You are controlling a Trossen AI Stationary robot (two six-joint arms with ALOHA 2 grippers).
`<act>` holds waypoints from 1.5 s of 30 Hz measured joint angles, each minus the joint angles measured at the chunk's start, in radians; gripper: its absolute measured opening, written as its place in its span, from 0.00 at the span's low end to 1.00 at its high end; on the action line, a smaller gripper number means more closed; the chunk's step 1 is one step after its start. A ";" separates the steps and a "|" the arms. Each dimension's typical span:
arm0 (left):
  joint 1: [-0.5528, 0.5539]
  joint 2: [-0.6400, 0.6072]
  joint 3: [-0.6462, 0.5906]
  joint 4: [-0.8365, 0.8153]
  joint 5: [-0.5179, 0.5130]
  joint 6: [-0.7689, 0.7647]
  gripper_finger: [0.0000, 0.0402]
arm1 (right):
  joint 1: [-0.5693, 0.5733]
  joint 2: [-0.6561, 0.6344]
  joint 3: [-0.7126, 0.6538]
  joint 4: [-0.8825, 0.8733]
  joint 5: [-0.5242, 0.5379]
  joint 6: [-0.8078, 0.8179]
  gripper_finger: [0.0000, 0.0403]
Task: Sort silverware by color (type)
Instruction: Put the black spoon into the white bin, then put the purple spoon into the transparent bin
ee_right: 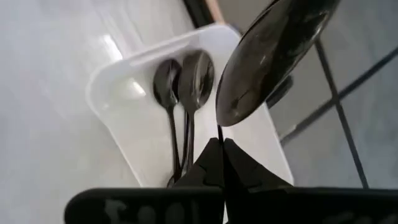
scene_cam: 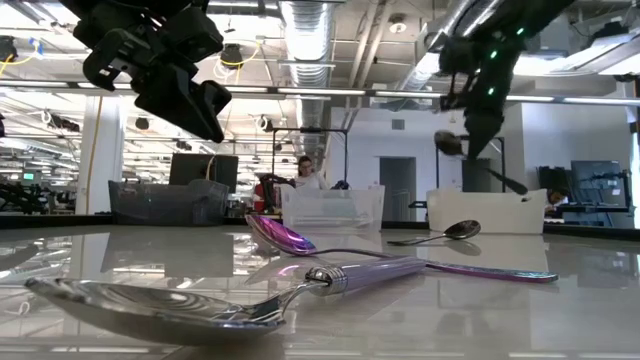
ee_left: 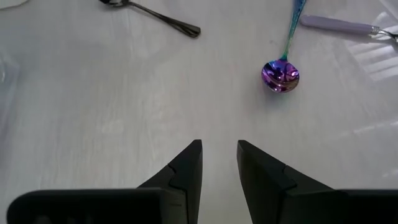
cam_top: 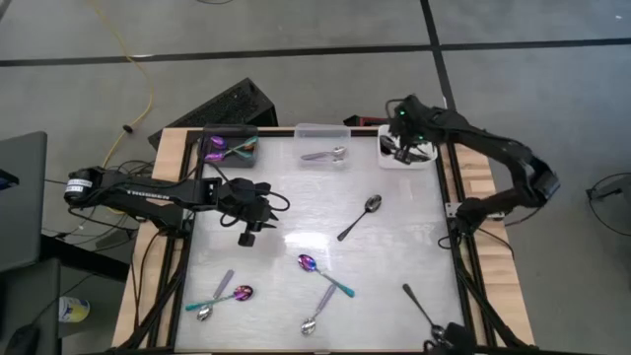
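Right gripper (ee_right: 221, 146) was pinching a dark spoon (ee_right: 270, 56) over the white bin (ee_right: 118, 106); left gripper (ee_left: 219, 155) hovered narrowly open, empty.

An open-plan lab or workshop: exposed ceiling ducts (scene_cam: 310, 25), strip lights, monitors (scene_cam: 203, 168) on distant benches.

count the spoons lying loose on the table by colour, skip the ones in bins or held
dark spoons: 2
purple-bowled spoons with teal handles: 2
silver-bowled spoons with lilac handles: 2
total: 6
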 joint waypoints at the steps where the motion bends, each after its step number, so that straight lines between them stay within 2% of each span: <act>1: 0.000 0.000 0.000 0.002 0.000 -0.001 0.22 | 0.000 0.027 0.000 0.005 0.016 0.001 0.03; 5: 0.000 0.000 0.000 0.001 0.002 -0.021 0.22 | 0.004 0.122 0.000 0.016 0.096 -0.010 0.03; 8: 0.000 0.000 0.000 -0.006 0.005 -0.025 0.22 | 0.008 0.173 0.000 0.010 0.102 -0.019 0.04; 12: 0.000 0.000 0.000 -0.010 0.005 -0.024 0.22 | 0.011 0.207 0.000 0.007 0.102 -0.016 0.12; 16: 0.000 0.000 0.000 -0.015 0.005 -0.024 0.22 | 0.010 0.197 0.000 0.001 0.132 0.004 0.22; 22: 0.000 0.000 0.000 -0.031 0.005 -0.024 0.22 | 0.011 0.113 0.035 -0.085 0.139 0.048 0.34; 25: 0.000 0.000 0.000 -0.033 0.005 -0.024 0.22 | 0.032 0.059 0.096 -0.154 0.098 0.124 0.39; 28: 0.000 0.000 0.000 -0.030 0.023 -0.025 0.22 | 0.075 0.005 0.151 -0.215 -0.039 0.225 0.42; 32: -0.007 0.000 0.000 0.002 0.089 -0.043 0.22 | 0.169 -0.061 0.178 -0.219 -0.302 0.434 0.42; 35: -0.025 0.000 0.000 0.027 0.104 -0.066 0.22 | 0.287 -0.102 0.169 -0.213 -0.401 0.587 0.41; 41: -0.093 0.000 0.000 0.011 0.129 -0.102 0.22 | 0.620 -0.132 0.092 -0.165 -0.388 0.835 0.38; 45: -0.153 0.000 0.000 0.015 0.156 -0.105 0.22 | 0.854 -0.087 0.027 0.006 -0.286 1.016 0.37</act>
